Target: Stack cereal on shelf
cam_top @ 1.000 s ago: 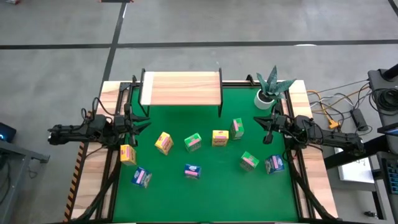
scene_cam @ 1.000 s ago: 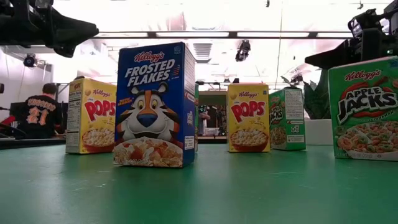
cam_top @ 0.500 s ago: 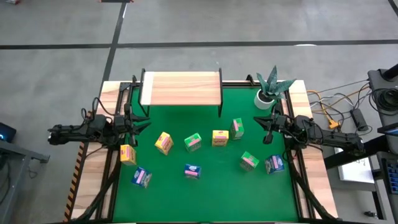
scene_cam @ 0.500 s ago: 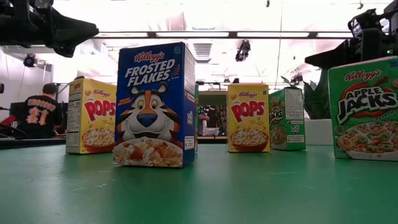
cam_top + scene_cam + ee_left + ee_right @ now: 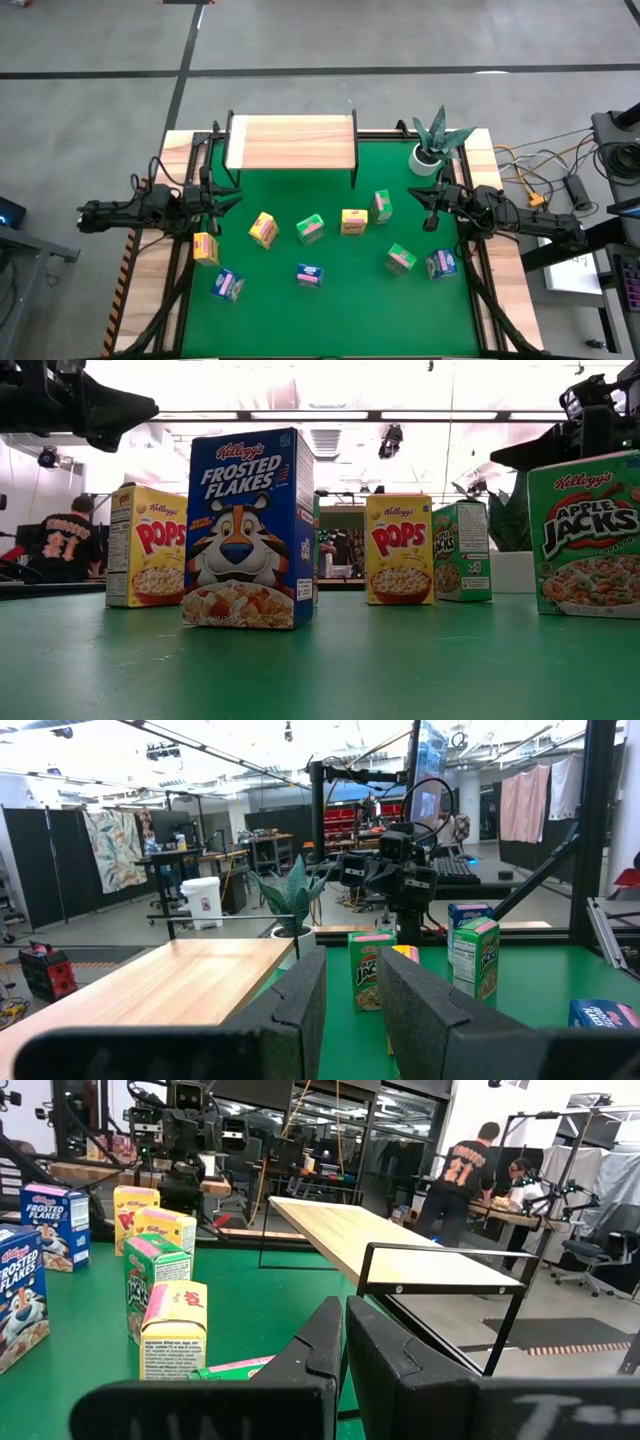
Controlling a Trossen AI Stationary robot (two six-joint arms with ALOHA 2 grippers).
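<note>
Sitting by the far right corner, a potted plant (image 5: 432, 148) stands near the right hand (image 5: 431, 199). The cereal (image 5: 310, 228) is scattered on the green table (image 5: 330, 320), and the shelf (image 5: 291, 141) stands bare at the far edge. The left hand (image 5: 215, 197) is a little apart, holding nothing. The right hand is closed together, empty.

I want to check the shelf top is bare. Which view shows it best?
The high view: the shelf shows its whole plank top from above, with no boxes on it. Both wrist views see it slanting from the side; the low view does not show it.

2 dark jointed arms; blocky black fingers (image 5: 300, 1010).
</note>
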